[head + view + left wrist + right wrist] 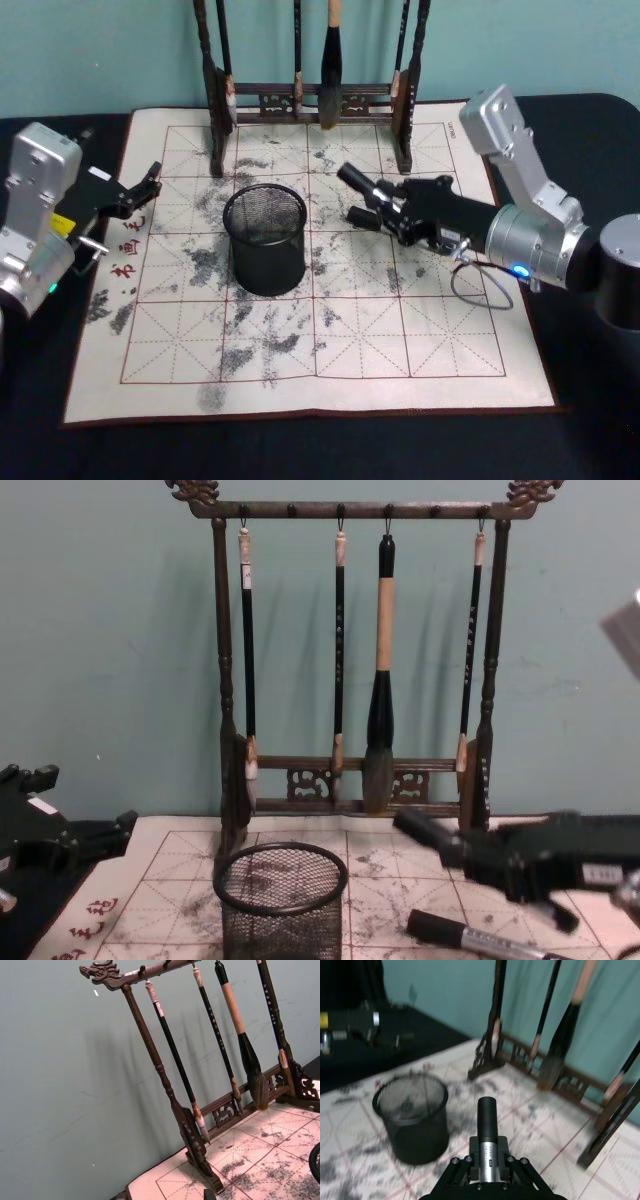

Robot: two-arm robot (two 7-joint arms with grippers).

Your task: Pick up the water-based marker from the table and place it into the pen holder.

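The right end effector point(393, 213), centre right, is clamped on the water-based marker point(488, 1125), whose silver label's print is unreadable. The pen holder point(268, 262) stands near, to its left, on a gridded mat point(400, 350) with red characters point(125, 245). The left end effector point(138, 192) sits at the left edge.

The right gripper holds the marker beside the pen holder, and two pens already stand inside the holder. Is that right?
Not quite: the pen holder is empty, as the head view shows. The right gripper does hold the marker in its jaws beside it; the left gripper is parked at the left edge of the mat.
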